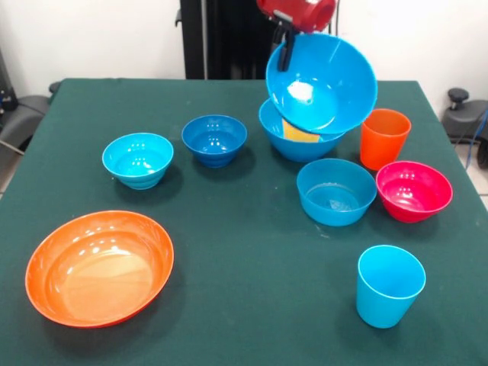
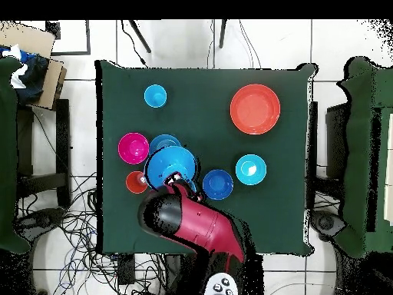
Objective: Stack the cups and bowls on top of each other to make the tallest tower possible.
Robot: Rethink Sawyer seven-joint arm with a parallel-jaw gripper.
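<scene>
Front view, held bowl: we find a large blue bowl lifted clear of the table, tilted, its mouth facing the camera.
Front view, gripper: closed on that bowl's far rim.
Front view, below: a second large blue bowl stands upright with a yellow cup inside.
Front view, finish: we note glossy round plastic on green cloth.
Overhead view, held bowl: between the orange cup and the dark blue bowl.
Overhead view, arm: red, reaching in from the bottom.

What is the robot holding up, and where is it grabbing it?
The gripper holds a large glossy blue plastic bowl, tilted in the air, by its rim.
</scene>
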